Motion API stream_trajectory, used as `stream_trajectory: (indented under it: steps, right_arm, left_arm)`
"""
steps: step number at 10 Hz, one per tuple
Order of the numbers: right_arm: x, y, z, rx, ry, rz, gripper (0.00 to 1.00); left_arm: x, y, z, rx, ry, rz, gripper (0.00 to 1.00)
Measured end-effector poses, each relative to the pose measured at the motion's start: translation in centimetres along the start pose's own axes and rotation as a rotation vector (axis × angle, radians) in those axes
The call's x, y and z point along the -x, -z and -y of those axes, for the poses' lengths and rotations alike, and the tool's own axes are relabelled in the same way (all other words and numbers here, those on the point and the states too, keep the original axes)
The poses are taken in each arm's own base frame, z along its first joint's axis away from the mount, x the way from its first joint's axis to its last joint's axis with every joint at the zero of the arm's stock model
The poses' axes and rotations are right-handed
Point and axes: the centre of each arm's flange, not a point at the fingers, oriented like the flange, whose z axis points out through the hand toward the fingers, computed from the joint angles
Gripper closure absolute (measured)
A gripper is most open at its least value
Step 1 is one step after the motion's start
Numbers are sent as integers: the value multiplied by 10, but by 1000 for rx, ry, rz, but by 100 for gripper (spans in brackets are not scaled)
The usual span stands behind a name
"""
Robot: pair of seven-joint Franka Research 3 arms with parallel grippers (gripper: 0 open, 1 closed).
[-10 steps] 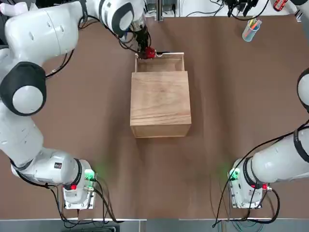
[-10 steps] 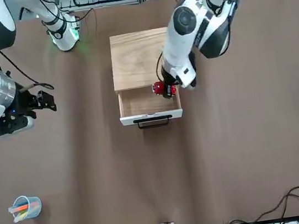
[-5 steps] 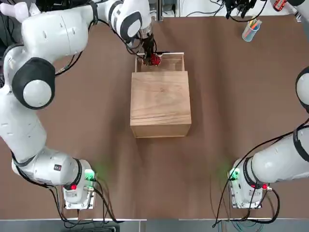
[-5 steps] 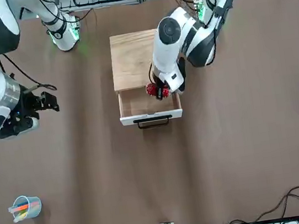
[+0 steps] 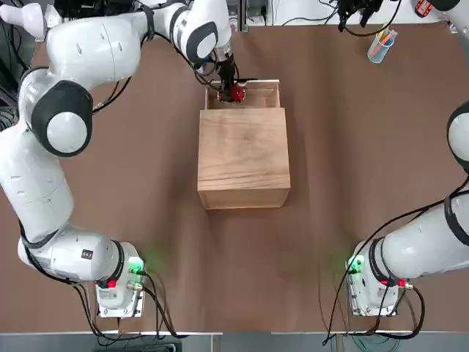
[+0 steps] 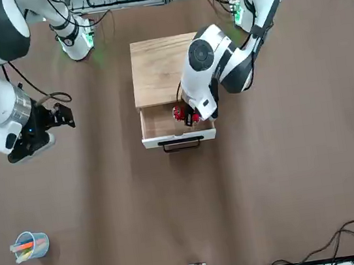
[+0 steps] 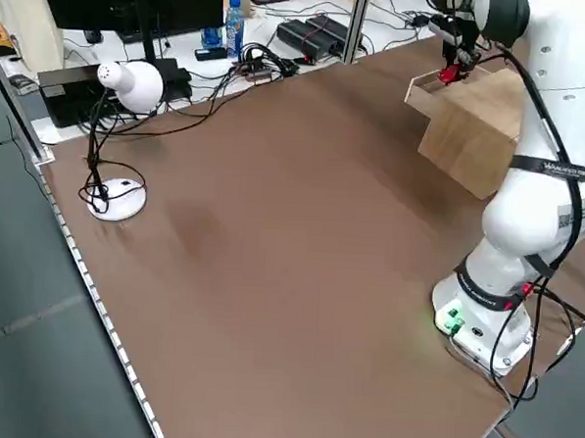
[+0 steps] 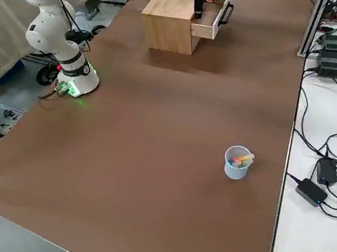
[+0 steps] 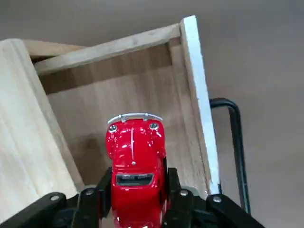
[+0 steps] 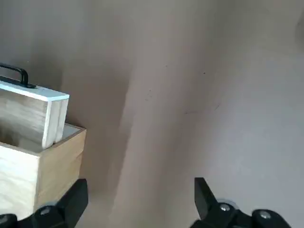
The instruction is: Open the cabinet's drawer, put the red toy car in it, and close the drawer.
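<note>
- Car (image 9: 135,147) is pinched between the partly open fingers of the left claw (image 9: 139,185), above the open drawer (image 6: 176,136), its long axis roughly along the drawer's front.
- Only lowering and release seem needed.
- Right claw (image 10: 141,190) is held wide open, empty, farther off, to the drawer's right.
- Since the earlier frames, the car has been carried farther over the drawer.
</note>
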Motion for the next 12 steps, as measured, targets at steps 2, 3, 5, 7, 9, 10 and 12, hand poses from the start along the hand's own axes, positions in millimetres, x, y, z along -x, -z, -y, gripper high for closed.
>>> stream_trajectory:
  steps: [2,3,5,7,9,10,12]
  right_arm:
    - [0,0,0,0,-13,0,0]
    - [-1,-1,2,-1,-13,2,0]
    - [-5,-10,12,-2,-2,17,0]
    - [-12,-27,14,-20,-1,42,0]
    - [-19,-42,16,-59,-7,61,0]
    - [-22,-49,20,-112,-14,68,0]
    - [-31,-67,24,-211,-35,88,0]
  left_arm:
    - [-1,-13,-1,-5,-1,-22,52]
    - [-2,-19,-2,-13,0,-25,52]
    - [-3,-28,-3,-26,3,-23,52]
    - [2,-36,-2,-30,0,-25,52]
    - [7,-35,-1,-26,-7,-26,52]
    - [9,-35,0,-26,-9,-26,51]
    - [9,-35,0,-25,-10,-25,42]
